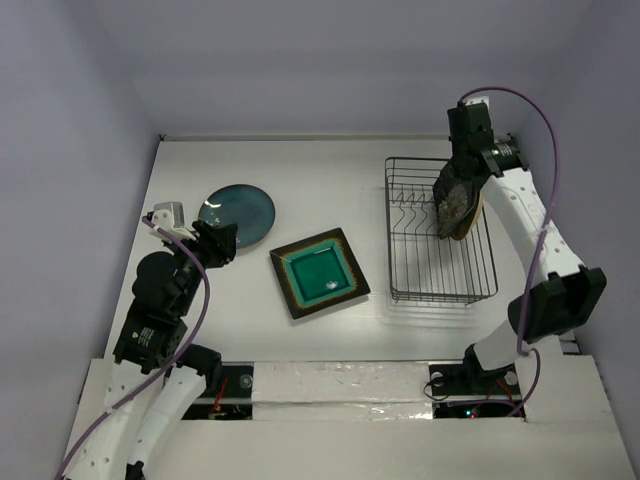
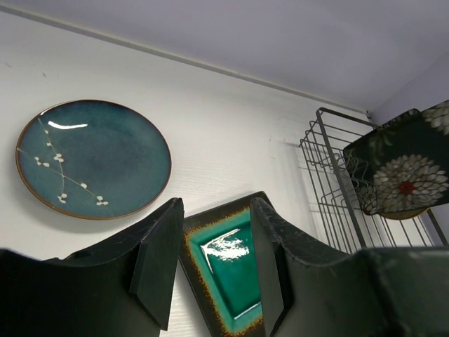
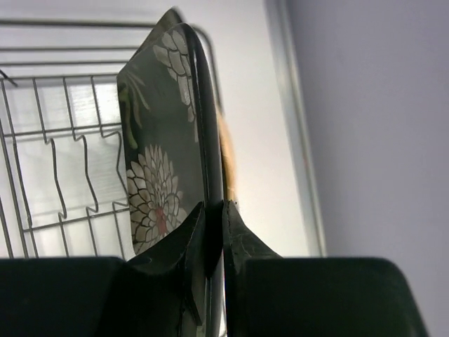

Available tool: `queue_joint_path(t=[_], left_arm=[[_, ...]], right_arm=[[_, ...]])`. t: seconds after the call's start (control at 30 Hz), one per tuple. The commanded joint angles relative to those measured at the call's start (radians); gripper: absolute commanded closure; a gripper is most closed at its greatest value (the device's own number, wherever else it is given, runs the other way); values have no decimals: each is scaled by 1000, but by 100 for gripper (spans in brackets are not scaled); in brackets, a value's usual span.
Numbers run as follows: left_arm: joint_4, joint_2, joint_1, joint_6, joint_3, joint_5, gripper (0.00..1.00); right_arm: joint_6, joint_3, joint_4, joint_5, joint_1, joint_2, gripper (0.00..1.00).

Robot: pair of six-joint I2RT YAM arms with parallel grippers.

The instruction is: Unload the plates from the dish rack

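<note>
The black square plate with white flowers (image 1: 452,208) (image 3: 156,133) (image 2: 409,166) stands on edge in the dish rack (image 1: 440,272) (image 3: 49,147) (image 2: 328,165), and my right gripper (image 1: 462,180) (image 3: 212,212) is shut on its rim. A tan plate (image 3: 226,151) (image 2: 405,213) stands right behind it, mostly hidden. The round teal plate (image 1: 237,216) (image 2: 91,158) and the dark square plate with a teal centre (image 1: 319,271) (image 2: 228,270) lie flat on the table. My left gripper (image 1: 216,243) (image 2: 216,210) hovers open and holds nothing, by the edge of the round plate.
The rack sits at the table's right side, close to the right wall (image 1: 610,150). The back wall (image 1: 320,70) runs just behind the rack and the round plate. The white table (image 1: 330,180) lies bare between the plates and the rack.
</note>
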Motion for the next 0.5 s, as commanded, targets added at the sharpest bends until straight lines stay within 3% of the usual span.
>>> queue_joint_path(t=[0.0, 0.2, 0.33, 0.47], left_arm=[[48, 6, 6, 2, -4, 15, 60], [46, 6, 6, 2, -4, 14, 60], [49, 6, 6, 2, -4, 12, 60], [48, 3, 6, 2, -4, 12, 60]], right_arm=[[10, 112, 112, 59, 41, -140, 100], [50, 120, 133, 28, 79, -240, 100], [104, 71, 221, -237, 79, -375, 100], [209, -119, 408, -510, 113, -444, 100]])
